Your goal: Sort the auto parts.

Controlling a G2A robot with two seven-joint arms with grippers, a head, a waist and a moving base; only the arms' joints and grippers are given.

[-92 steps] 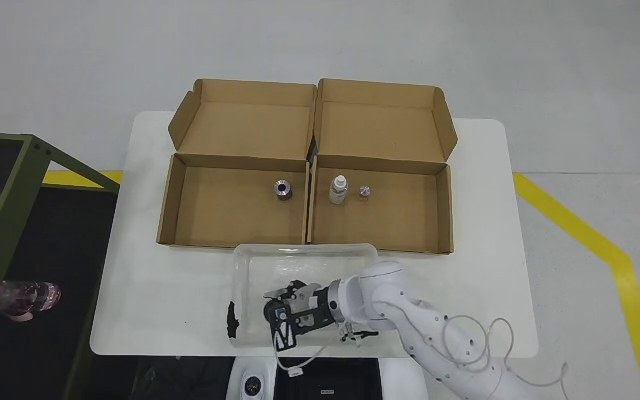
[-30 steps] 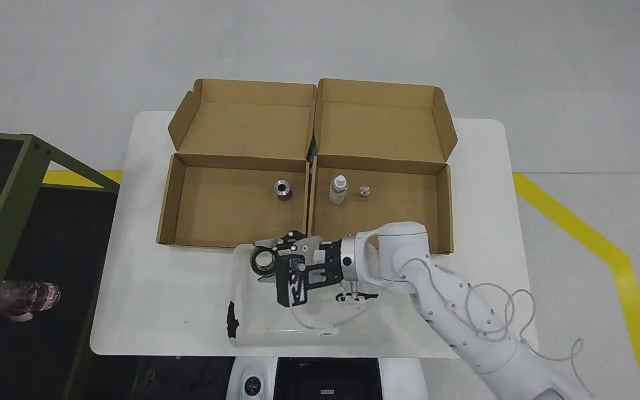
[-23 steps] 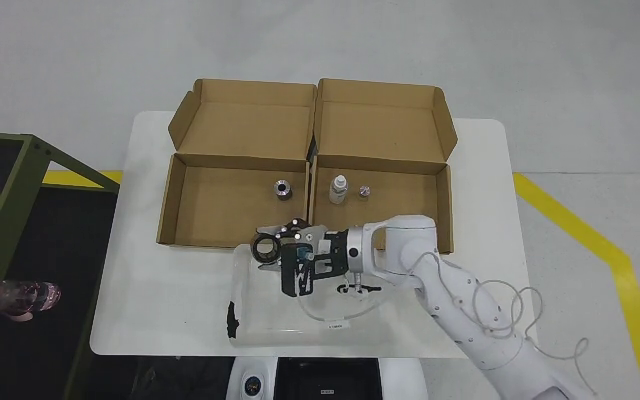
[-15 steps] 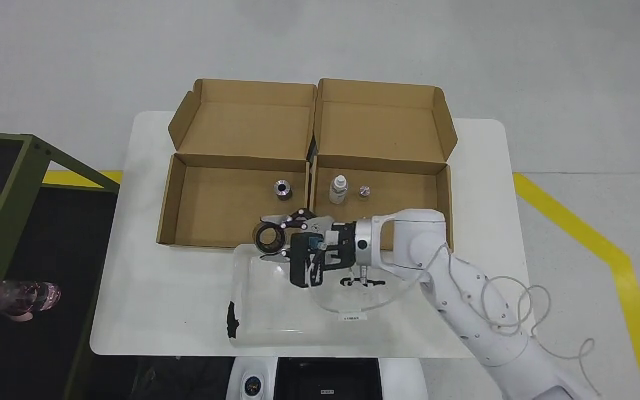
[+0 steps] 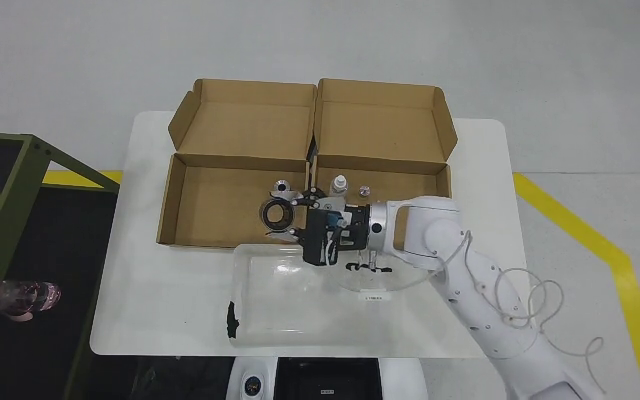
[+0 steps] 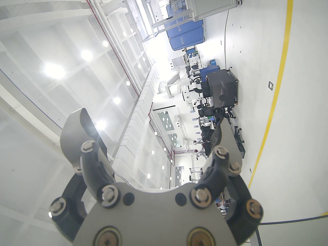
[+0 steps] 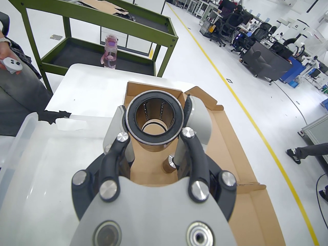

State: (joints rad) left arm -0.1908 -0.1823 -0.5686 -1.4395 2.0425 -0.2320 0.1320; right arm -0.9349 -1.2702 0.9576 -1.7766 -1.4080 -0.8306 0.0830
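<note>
My right gripper (image 5: pixel 278 212) is shut on a dark-rimmed cylindrical bearing (image 5: pixel 273 212), held above the near right corner of the left cardboard box (image 5: pixel 200 212). In the right wrist view the bearing (image 7: pixel 155 94) sits upright between the fingers (image 7: pixel 197 113), with the box floor (image 7: pixel 230 142) below it. A small metal part (image 7: pixel 167 165) lies in that box just beneath the gripper (image 7: pixel 156 115). The right box (image 5: pixel 415 215) holds a white bottle (image 5: pixel 341 183) and a small silver part (image 5: pixel 365 189). My left gripper (image 6: pixel 150 129) is open with nothing in it, against the hall ceiling.
A clear plastic bin (image 5: pixel 262 300) stands at the table's near edge, in front of the two boxes; its rim (image 7: pixel 30 129) is beside my right wrist. Both box lids lie folded back at the far side. A green cart (image 5: pixel 30 200) stands left of the table.
My right arm has lifted the bearing out of the clear bin and carried it away from the near edge, over the left box.
</note>
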